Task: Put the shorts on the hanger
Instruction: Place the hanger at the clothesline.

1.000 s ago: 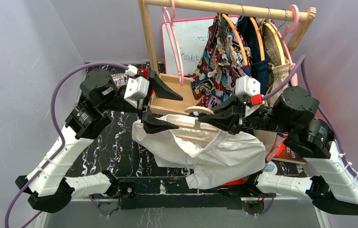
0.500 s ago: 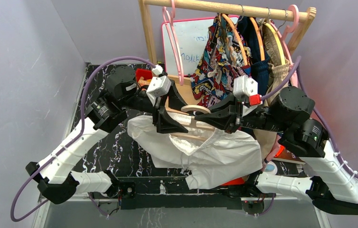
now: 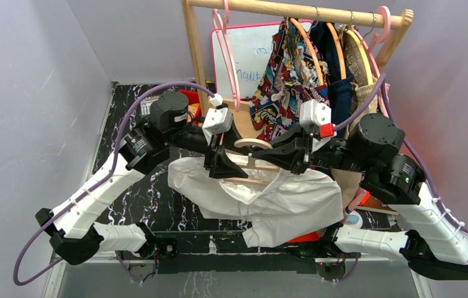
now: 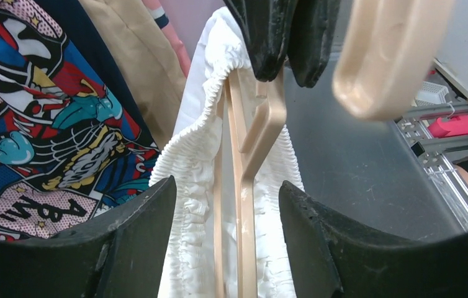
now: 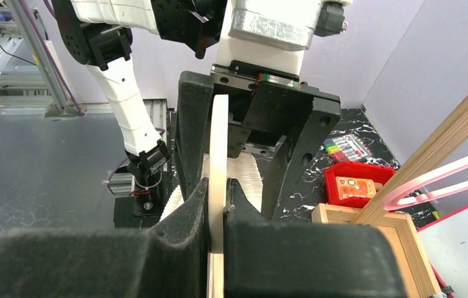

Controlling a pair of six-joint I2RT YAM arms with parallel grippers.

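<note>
The white shorts (image 3: 275,202) hang with their gathered waistband (image 4: 188,167) stretched over the cream hanger (image 3: 253,162), legs drooping toward the table's front edge. My right gripper (image 3: 283,156) is shut on the hanger's bar (image 5: 218,155) just under its thick hook (image 4: 390,56). My left gripper (image 3: 221,164) stands over the hanger's left part. In the left wrist view its fingers (image 4: 129,239) are apart, with the waistband and both hanger bars (image 4: 244,205) between them. The right gripper's fingertips (image 4: 281,34) pinch the hanger farther along.
A wooden rack (image 3: 197,56) behind holds a comic-print garment (image 3: 287,74), tan and dark clothes (image 3: 352,87), pink hangers (image 3: 226,56) and a whiteboard (image 3: 247,59). A red bin (image 5: 359,183) sits on the black marbled table (image 3: 132,192). Purple cables (image 3: 126,118) loop from both arms.
My left arm moved down and slightly right. Its gripper turned down over the hanger's left part and its jaws narrowed around the waistband. The right gripper kept its hold.
</note>
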